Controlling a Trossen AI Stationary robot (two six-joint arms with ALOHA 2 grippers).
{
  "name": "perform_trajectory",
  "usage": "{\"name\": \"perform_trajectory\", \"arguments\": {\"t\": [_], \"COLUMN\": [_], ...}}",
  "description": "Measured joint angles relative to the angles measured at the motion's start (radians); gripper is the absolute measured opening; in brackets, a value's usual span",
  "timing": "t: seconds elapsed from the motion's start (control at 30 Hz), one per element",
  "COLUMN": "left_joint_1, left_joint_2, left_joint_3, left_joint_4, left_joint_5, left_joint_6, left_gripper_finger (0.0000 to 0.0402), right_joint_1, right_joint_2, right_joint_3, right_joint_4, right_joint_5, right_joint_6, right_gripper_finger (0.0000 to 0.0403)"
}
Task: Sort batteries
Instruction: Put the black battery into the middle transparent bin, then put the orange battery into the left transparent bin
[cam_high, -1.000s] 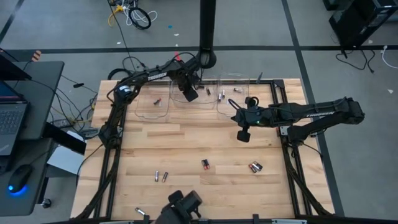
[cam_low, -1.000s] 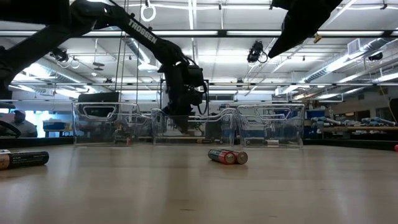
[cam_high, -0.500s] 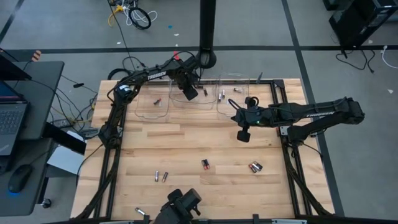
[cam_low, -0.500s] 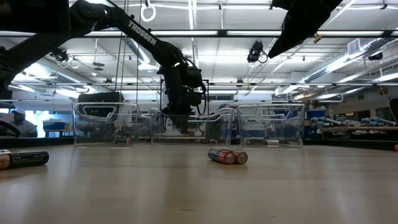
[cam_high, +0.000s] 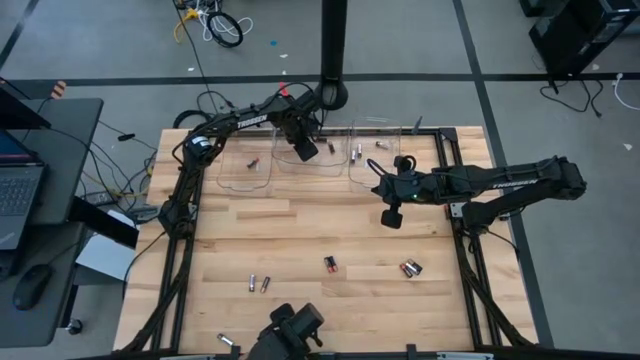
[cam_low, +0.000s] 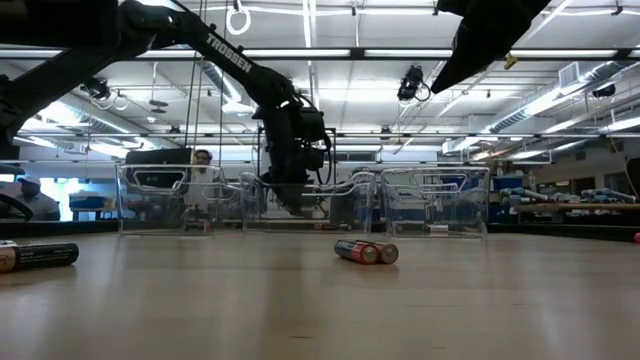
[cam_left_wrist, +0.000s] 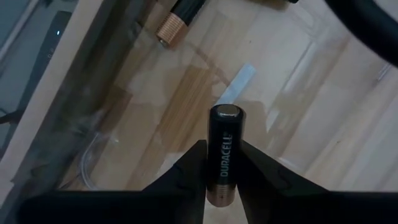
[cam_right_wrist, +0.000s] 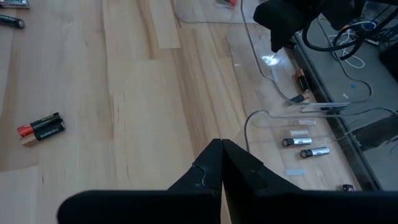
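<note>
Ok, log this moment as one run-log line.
left gripper: holding black battery over middle bin | right gripper: shut, empty, waiting above table

Black battery (cam_left_wrist: 224, 149) upright between fingers

Batt (cam_left_wrist: 224, 152) betw left gripper (cam_left_wrist: 222, 163) fingers: black w/ white lettering, copper band at base. Ahead of it, copper-ended batt (cam_left_wrist: 180, 18). Table (cam_high: 300, 235): pale wood strips. Bins (cam_low: 430, 200): clear. Near right gripper (cam_right_wrist: 221, 152): black/red pair (cam_right_wrist: 41, 128); silver/black pair (cam_right_wrist: 305, 147) farther off.
</note>
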Motion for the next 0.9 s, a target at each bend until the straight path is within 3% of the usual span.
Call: {"name": "perform_trajectory", "arguments": {"t": [0.37,0.53,0.7,0.9], "left_joint_1": [-0.003,-0.010,-0.018,-0.060], "left_joint_2": [0.001,0.001,-0.007,-0.081], "left_joint_3": [0.000,0.004,0.086,0.155], "left_joint_4": [-0.003,-0.017,-0.021,0.039], "left_joint_5": [-0.018,-0.074,-0.102,-0.130], "left_joint_6": [0.034,0.077,0.113,0.128], "left_gripper_finger": [0.0108,0.0065,0.0009,0.0013], "right_joint_1": [0.000,0.000,0.000,0.012], "right_joint_2": [0.000,0.000,0.000,-0.009], "right_joint_3": [0.000,0.000,0.000,0.000], "right_joint_4": [0.000,0.000,-0.021,-0.044], "right_joint_5": [-0.003,-0.003,-0.003,-0.002], "right_joint_6": [0.000,0.000,0.000,-0.006], "right_gripper_finger": [0.0015,0.0016,0.0021,0.0012]}}
